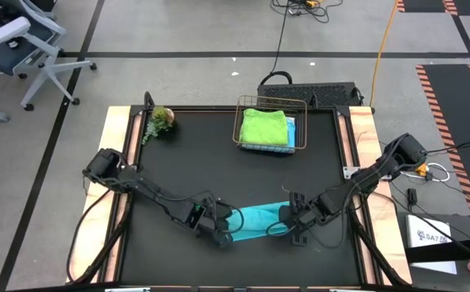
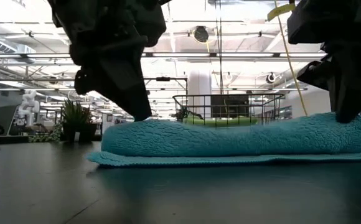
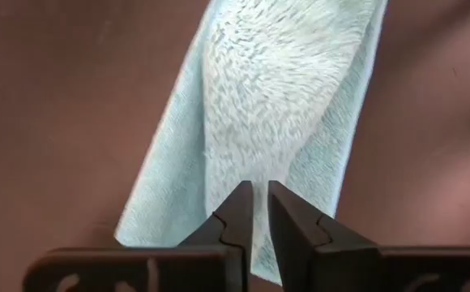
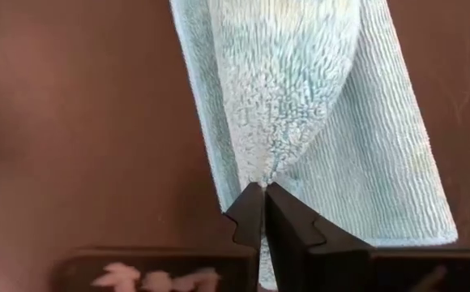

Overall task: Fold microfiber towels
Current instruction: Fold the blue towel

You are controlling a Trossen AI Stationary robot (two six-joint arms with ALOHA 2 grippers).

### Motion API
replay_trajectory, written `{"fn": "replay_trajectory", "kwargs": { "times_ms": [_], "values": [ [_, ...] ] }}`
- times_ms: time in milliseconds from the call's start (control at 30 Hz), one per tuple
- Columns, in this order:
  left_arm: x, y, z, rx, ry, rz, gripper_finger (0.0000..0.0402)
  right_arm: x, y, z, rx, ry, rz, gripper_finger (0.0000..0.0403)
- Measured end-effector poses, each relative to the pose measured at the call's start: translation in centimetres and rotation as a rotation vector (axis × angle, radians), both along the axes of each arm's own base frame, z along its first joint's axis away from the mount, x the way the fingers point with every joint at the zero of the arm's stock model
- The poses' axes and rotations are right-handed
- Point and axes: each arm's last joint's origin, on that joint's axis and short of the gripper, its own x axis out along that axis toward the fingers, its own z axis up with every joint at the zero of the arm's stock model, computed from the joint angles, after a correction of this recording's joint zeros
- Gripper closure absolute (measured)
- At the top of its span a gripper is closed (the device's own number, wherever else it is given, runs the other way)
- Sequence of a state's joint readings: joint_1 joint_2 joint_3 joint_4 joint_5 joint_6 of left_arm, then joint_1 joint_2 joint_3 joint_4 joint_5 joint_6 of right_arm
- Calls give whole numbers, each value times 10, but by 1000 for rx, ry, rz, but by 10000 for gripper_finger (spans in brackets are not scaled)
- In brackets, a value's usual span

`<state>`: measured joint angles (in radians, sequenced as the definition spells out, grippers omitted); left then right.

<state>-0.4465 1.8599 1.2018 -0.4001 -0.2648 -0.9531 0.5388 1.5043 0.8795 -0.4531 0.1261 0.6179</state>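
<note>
Both tools pinch opposite ends of the teal towel (image 1: 259, 219): right tool (image 4: 263, 188) clamped tight, left tool (image 3: 259, 188) barely parted, probably letting the fold settle.

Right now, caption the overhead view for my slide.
Left gripper and right gripper at opposite ends of a folded teal towel; wire basket holds folded towels.

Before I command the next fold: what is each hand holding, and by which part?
Right hand pinches the teal towel by its folded-over top layer at its end. Left hand, slightly parted, sits at the opposite end; grip uncertain.
</note>
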Motion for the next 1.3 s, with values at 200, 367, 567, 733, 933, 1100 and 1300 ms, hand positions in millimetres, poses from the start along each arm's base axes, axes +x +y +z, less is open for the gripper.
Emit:
{"fn": "replay_trajectory", "kwargs": {
  "times_ms": [200,367,567,733,933,1100,1300],
  "values": [
    [-3,-9,0,-34,1,-17,338,0,0,3,9,-18,5,368],
    [-7,-16,1,43,-35,-5,336,3,6,8,101,-55,64,353],
    [-11,-19,2,164,-78,23,335,-1,17,9,135,-72,70,351],
    [-13,-12,1,208,-58,87,342,-1,22,18,190,-127,55,357],
    [-11,7,-2,235,11,143,369,-3,4,25,12,-174,26,376],
    [-7,18,-3,183,49,156,395,2,-17,23,-78,-144,-54,398],
    [-6,20,-3,156,57,165,396,7,-27,5,-50,-102,-82,402]
  ]
}}
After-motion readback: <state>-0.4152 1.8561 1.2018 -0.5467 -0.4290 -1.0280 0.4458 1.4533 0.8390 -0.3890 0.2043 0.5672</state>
